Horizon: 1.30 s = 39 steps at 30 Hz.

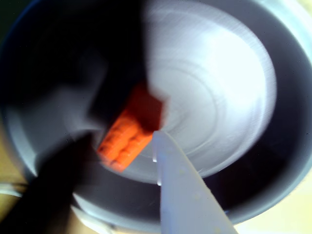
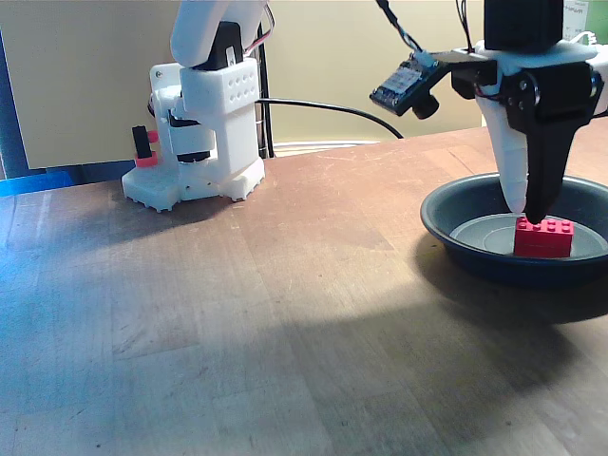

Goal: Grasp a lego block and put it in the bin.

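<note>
Wrist view looks straight down into the bin (image 1: pixel 273 161), whose pale flat bottom glares under the light while its dark wall rings the frame. The block (image 1: pixel 130 134) lies near the middle of that bottom, studs showing, its long side running from about 1 o'clock to 7 o'clock. A white finger (image 1: pixel 183 190) reaches in from 5 o'clock and its tip ends just beside the block's lower corner; a dark, blurred finger comes from 8 o'clock against the block's other side. Blur hides whether either finger presses on the block. Fixed view shows the table (image 2: pixel 237 313) with the white arm base (image 2: pixel 204 133) at 11 o'clock and the bin at 3 o'clock. The gripper (image 2: pixel 528 207) hangs point-down over the bin, its white and black fingers standing apart, their tips at the top of the block (image 2: pixel 543 237), which seems to sit flat on the bin's floor. Whether the tips pinch the block's upper edge or merely touch it, I cannot tell. Judging by this, the block has reached its place and only the release and lift remain.
</note>
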Each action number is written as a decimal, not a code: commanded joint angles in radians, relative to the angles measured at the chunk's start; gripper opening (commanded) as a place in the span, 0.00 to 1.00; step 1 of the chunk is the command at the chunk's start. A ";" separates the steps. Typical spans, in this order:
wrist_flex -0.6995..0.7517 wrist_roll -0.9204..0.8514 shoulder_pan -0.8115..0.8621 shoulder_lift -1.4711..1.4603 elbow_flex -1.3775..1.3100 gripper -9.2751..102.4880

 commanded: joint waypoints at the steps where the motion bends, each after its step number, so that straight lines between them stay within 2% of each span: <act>1: 0.032 -0.009 0.005 0.021 -0.052 0.08; 6: 0.046 -0.020 0.020 0.115 -0.037 0.08; 9: 0.078 -0.120 0.034 0.176 -0.020 0.08; 18: 0.141 -0.534 0.255 0.382 0.106 0.08; 31: 0.127 -0.767 0.491 0.716 0.420 0.08; 36: 0.038 -0.842 0.561 0.848 0.592 0.08; 39: -0.066 -0.916 0.615 0.931 0.726 0.08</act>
